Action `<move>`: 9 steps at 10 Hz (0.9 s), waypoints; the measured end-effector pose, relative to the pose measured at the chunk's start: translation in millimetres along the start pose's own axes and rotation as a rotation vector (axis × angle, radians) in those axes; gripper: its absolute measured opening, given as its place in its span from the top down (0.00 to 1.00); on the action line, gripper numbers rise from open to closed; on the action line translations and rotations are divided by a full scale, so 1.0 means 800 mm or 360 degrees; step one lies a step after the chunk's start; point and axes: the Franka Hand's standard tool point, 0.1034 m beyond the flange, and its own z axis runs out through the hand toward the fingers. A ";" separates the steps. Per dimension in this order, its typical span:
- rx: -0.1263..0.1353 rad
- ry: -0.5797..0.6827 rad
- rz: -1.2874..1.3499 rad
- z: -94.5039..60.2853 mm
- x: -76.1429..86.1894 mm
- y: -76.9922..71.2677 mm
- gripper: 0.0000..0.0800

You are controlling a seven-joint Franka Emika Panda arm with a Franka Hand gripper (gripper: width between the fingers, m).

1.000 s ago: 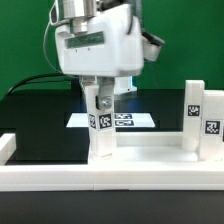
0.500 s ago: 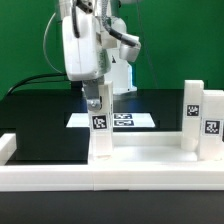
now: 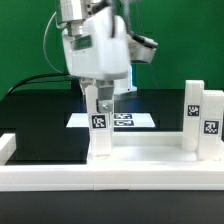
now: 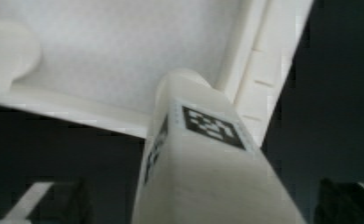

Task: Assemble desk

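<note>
The white desk tabletop (image 3: 150, 153) lies flat along the front of the black table. One white leg post (image 3: 102, 135) with a square tag stands upright on it at its left front corner. My gripper (image 3: 102, 98) is straight above this post, with a finger on each side of its top. In the wrist view the post (image 4: 205, 150) fills the middle over the rimmed tabletop (image 4: 143, 50). The dark fingers (image 4: 47, 203) sit at the corners with gaps to the post, so the jaws stand open. Two more leg posts (image 3: 193, 115) (image 3: 212, 128) stand on the tabletop at the exterior view's right.
The marker board (image 3: 130, 120) lies flat on the table behind the post between my open fingers. A long white barrier wall (image 3: 60, 178) runs along the front, with a raised end (image 3: 7, 148) at the exterior view's left. A green backdrop is behind.
My gripper has turned about the upright post, one way and then back. The post stays upright in the same spot.
</note>
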 end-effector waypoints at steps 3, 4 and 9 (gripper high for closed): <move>-0.0005 0.0003 -0.0351 0.001 0.003 0.001 0.19; -0.0005 0.0006 -0.0524 0.001 0.003 0.001 0.19; 0.0006 0.0030 -0.1197 0.000 0.007 -0.001 0.31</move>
